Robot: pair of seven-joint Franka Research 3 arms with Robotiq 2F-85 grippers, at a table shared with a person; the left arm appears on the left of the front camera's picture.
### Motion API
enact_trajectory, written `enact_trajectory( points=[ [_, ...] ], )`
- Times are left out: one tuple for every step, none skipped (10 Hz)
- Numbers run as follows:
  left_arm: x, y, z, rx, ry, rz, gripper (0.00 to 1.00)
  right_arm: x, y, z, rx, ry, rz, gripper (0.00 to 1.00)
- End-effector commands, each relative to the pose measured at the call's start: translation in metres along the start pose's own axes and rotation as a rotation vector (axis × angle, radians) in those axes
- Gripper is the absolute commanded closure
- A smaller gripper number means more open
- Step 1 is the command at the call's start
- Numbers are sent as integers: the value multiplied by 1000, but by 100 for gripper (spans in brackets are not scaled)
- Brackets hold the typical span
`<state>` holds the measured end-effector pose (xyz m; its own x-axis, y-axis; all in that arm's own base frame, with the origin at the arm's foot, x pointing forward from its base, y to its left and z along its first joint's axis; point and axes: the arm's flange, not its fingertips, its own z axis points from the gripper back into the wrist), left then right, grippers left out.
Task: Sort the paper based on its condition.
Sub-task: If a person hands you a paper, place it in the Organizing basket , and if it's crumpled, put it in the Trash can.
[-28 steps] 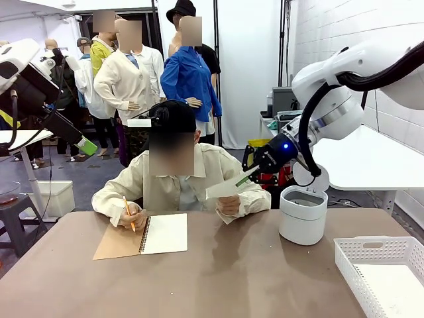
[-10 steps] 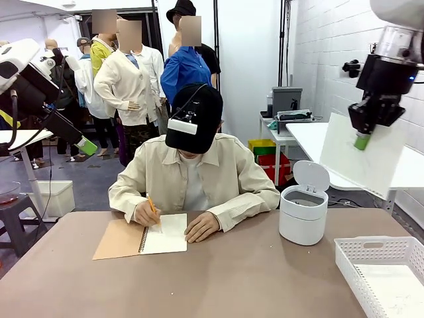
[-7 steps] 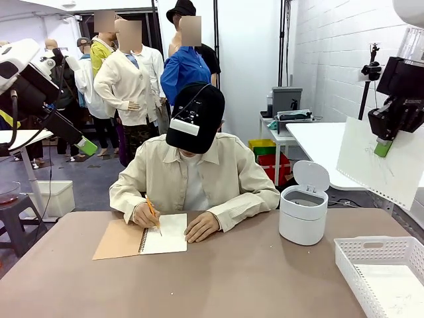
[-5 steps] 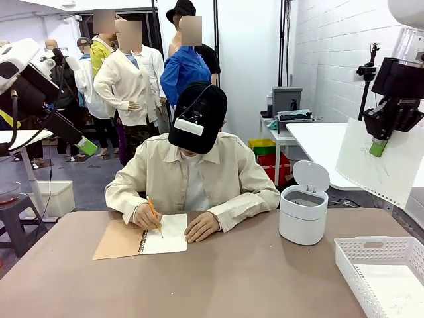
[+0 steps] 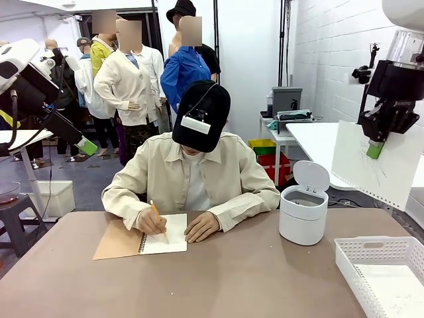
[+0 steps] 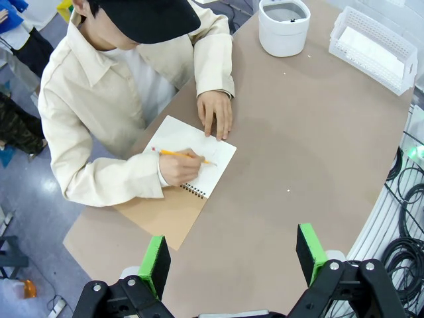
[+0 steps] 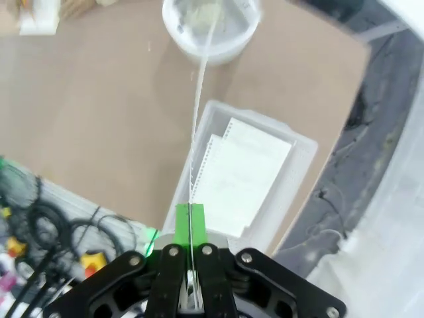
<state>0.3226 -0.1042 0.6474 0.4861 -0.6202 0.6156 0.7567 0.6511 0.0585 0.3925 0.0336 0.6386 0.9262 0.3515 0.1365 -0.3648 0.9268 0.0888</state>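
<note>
Hanging at the upper right of the front view, the right gripper (image 5: pixel 375 150) has its fingers clamped on a sheet of paper (image 5: pixel 377 169), which dangles in the air above the white basket (image 5: pixel 371 265) at the lower right corner; a person at the far side writes with a pencil (image 5: pixel 158 218) in a notebook (image 5: pixel 142 236) on the brown worktop (image 5: pixel 232 278), with a white bin (image 5: pixel 303 209) right of centre. Along the bottom of the left wrist view, the left gripper (image 6: pixel 235 255) holds its fingers wide apart with nothing between them, above the worktop. Low in the right wrist view, the sheet runs edge-on up the frame's middle, with another sheet (image 7: pixel 238 179) lying inside the basket below.
</note>
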Motion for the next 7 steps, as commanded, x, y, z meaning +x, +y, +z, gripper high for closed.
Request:
enact_trajectory(
  points=[
    [-1,1,1,-2,-2,1,0,-16,2,-29,13,100,46,100],
    [-1,1,1,-2,-2,1,0,-28,2,-46,7,133,22,100],
    [-1,1,1,-2,-2,1,0,-41,0,-57,16,164,17,100],
    [-1,1,1,-2,-2,1,0,-54,-1,-64,10,183,14,100],
    [-1,1,1,-2,-2,1,0,-63,-5,-73,-12,197,7,100],
    [-1,1,1,-2,-2,1,0,-73,-9,-82,-10,207,-26,100],
    [-1,1,1,-2,-2,1,0,-82,-15,-93,-33,209,-56,100]
  ],
)
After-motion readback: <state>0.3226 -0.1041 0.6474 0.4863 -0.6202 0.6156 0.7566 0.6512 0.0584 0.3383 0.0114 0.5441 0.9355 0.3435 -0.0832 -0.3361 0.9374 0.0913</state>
